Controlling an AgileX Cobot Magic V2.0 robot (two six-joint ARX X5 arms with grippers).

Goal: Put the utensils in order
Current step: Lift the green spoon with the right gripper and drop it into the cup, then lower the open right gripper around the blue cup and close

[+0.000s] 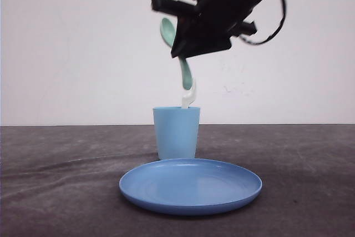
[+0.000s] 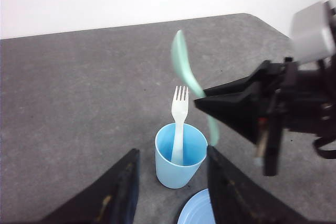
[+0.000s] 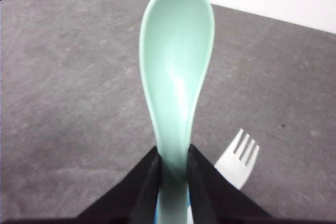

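Front view, grey table (image 1: 55, 192), white wall (image 1: 72, 54), right jaws pinching spoon (image 1: 186, 73), left jaws apart

A bare test setup, likely a lab: a grey felt-covered bench (image 1: 55, 192) against a blank white wall (image 1: 72, 54), with no household furnishings around.

Plain white wall (image 1: 66, 54) behind dark grey tabletop (image 1: 55, 181).
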